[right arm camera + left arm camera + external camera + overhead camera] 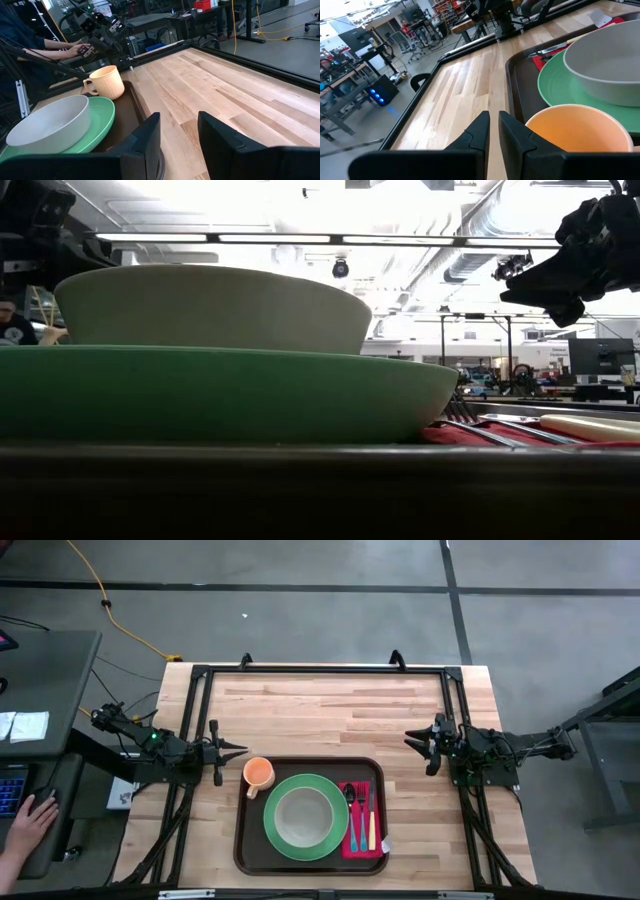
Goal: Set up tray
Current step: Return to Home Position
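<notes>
The dark brown tray lies at the near middle of the table. On it a pale bowl sits in a green plate. A red napkin with cutlery lies at the tray's right side. An orange cup stands in the tray's far left corner. My left gripper is slightly open and hovers just left of and beyond the cup. My right gripper is open, raised beyond the tray's far right corner.
Bare wood spreads over the table's far half, inside a black frame. A person's hand rests at a desk off the table's left side. In the low view the plate and bowl fill the foreground.
</notes>
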